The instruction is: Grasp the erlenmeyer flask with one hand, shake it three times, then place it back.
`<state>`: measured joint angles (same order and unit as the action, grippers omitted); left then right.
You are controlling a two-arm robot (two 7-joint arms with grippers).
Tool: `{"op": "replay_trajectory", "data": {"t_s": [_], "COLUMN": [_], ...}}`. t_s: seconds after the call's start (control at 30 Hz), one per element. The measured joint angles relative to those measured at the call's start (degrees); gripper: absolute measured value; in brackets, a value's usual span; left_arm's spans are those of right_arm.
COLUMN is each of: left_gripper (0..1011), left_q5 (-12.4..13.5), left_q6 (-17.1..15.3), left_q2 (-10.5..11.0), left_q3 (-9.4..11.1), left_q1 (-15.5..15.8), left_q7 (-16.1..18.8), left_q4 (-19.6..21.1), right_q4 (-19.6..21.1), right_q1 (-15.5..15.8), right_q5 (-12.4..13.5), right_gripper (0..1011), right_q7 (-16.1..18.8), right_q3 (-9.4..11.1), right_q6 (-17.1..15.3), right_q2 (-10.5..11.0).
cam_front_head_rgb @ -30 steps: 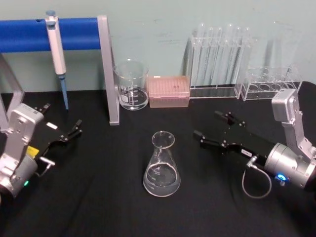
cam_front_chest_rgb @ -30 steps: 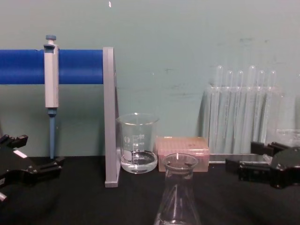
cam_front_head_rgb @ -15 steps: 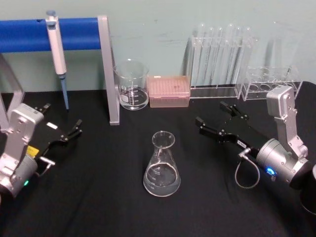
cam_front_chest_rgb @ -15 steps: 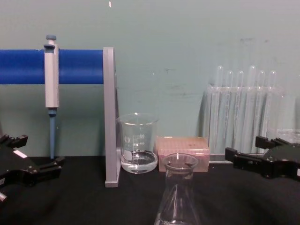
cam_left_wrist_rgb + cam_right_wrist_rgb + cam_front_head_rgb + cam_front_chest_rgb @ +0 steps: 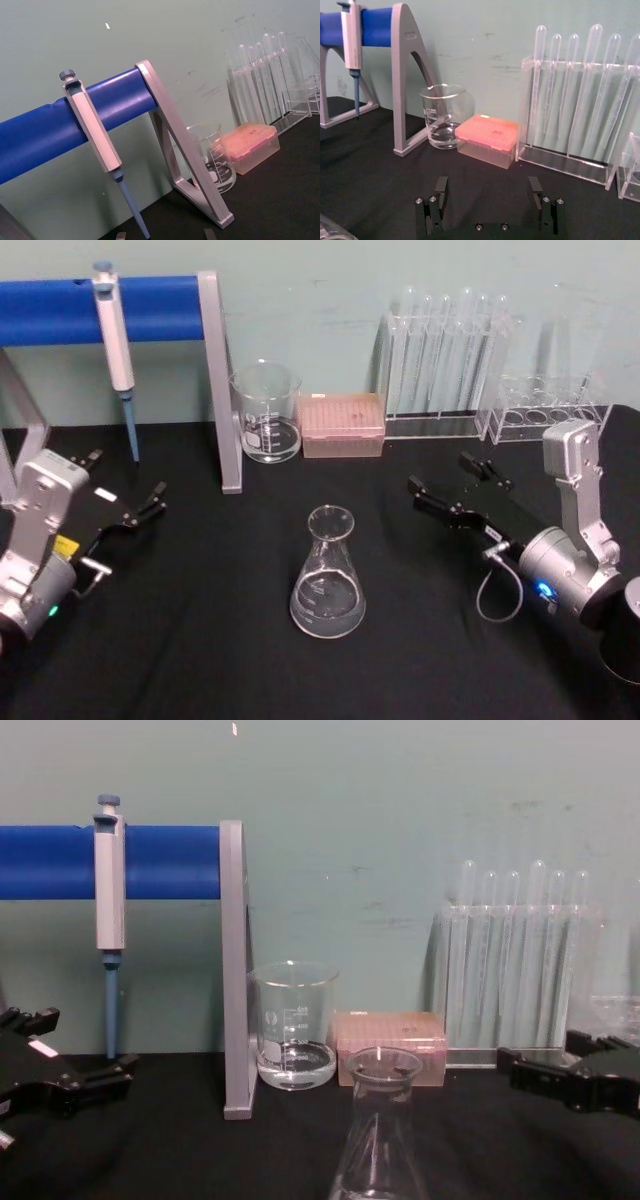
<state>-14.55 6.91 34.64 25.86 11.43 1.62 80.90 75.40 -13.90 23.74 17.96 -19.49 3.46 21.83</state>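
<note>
The erlenmeyer flask [image 5: 328,575] stands upright on the black table, clear glass with a little liquid in its wide base; in the chest view the flask [image 5: 380,1130] is front and centre. My right gripper [image 5: 442,472] is open, low over the table to the flask's right and a little behind it, well apart from it. In the right wrist view the right gripper [image 5: 488,190] holds nothing between its spread fingers [image 5: 441,189]. At the chest view's right edge this gripper [image 5: 540,1065] points back and left, past the flask. My left gripper [image 5: 128,475] rests open at the far left.
Behind the flask stand a glass beaker [image 5: 266,412] and a pink tip box [image 5: 343,424]. A grey stand [image 5: 222,380] with a blue bar holds a pipette [image 5: 115,340]. Test-tube racks [image 5: 445,365] line the back right.
My right gripper has drawn back to the right, away from the flask. The flask and the left arm have not moved.
</note>
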Motion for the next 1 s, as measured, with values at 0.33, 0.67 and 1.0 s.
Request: {"op": "replay_trajectory", "data": {"t_s": [0.33,0.67,1.0], "left_gripper": [1001,1001,1001], "left_q5": [0.0,0.0,0.0], "left_q6": [0.0,0.0,0.0], "left_q2": [0.0,0.0,0.0], "left_q3": [0.0,0.0,0.0], "left_q1": [0.0,0.0,0.0], "left_q7": [0.0,0.0,0.0], "left_q4": [0.0,0.0,0.0], "right_q4": [-1.1,-1.1,-1.0], "right_q1": [-0.4,-0.4,-0.3], "right_q5": [-1.2,-1.2,-1.2], "right_gripper": [1003,1003,1003], "right_q7": [0.5,0.5,0.3], "right_q3": [0.7,0.7,0.7], "right_q6": [-0.9,-0.9,-0.9], "right_q2": [-1.1,-1.1,-1.0]}}
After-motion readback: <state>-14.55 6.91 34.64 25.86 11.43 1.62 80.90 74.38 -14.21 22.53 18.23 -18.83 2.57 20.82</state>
